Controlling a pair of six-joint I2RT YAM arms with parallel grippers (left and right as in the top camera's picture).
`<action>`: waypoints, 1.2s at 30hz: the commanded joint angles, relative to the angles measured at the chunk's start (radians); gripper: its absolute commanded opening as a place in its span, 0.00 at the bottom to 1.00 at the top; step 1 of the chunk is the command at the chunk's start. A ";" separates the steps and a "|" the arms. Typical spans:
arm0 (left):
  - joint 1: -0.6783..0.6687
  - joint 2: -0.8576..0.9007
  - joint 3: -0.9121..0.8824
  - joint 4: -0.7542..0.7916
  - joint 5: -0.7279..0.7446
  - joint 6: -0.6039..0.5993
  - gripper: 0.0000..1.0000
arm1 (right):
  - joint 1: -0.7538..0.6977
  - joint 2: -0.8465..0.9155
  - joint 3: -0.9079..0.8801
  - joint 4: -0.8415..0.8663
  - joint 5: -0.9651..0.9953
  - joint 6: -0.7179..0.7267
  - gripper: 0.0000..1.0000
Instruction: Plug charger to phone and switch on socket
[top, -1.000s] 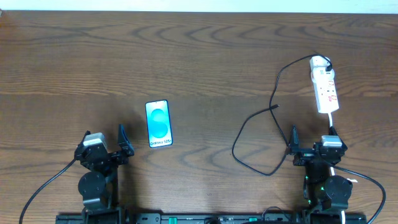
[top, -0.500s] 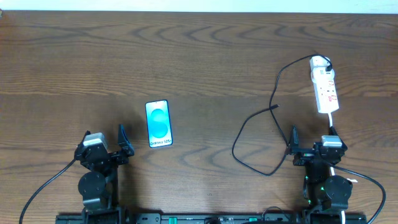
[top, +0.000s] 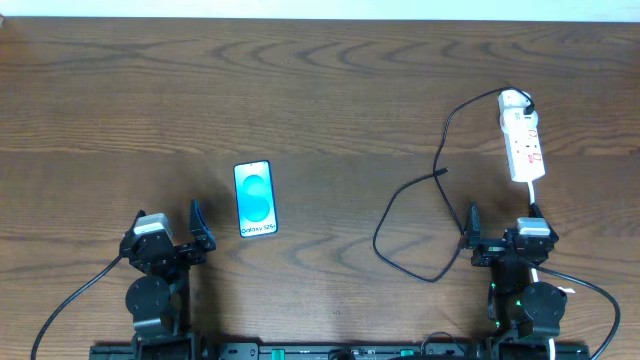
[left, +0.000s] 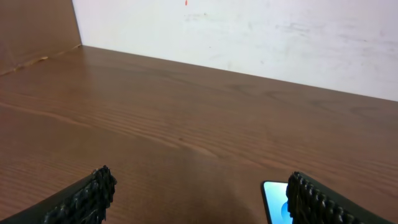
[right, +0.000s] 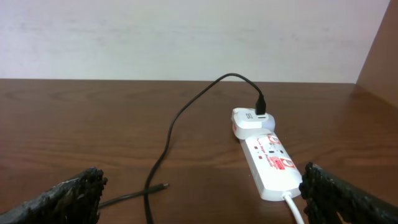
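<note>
The phone (top: 255, 199) lies flat left of centre, screen light blue with teal shapes; its corner shows in the left wrist view (left: 275, 200). The black charger cable (top: 440, 150) loops across the right side, its plug tip (top: 443, 172) free on the table, its white plug head (top: 514, 99) in the socket (top: 524, 146). The right wrist view shows the socket (right: 270, 165), the plug head (right: 249, 121) and the cable tip (right: 163, 185). My left gripper (top: 168, 226) is open and empty, just left of the phone. My right gripper (top: 502, 222) is open and empty, below the socket.
The socket's white cord (top: 536, 200) runs down toward my right arm. A pale wall (right: 186, 37) stands behind the table's far edge. A brown side panel (left: 37, 28) rises at the far left.
</note>
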 joint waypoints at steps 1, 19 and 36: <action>-0.005 0.001 -0.016 -0.042 -0.010 0.021 0.90 | 0.005 -0.007 -0.001 -0.005 0.008 -0.012 0.99; -0.005 0.001 -0.016 -0.009 -0.035 0.047 0.90 | 0.005 -0.007 -0.001 -0.005 0.008 -0.012 0.99; -0.005 0.006 -0.016 -0.027 -0.035 0.039 0.91 | 0.005 -0.007 -0.001 -0.005 0.008 -0.012 0.99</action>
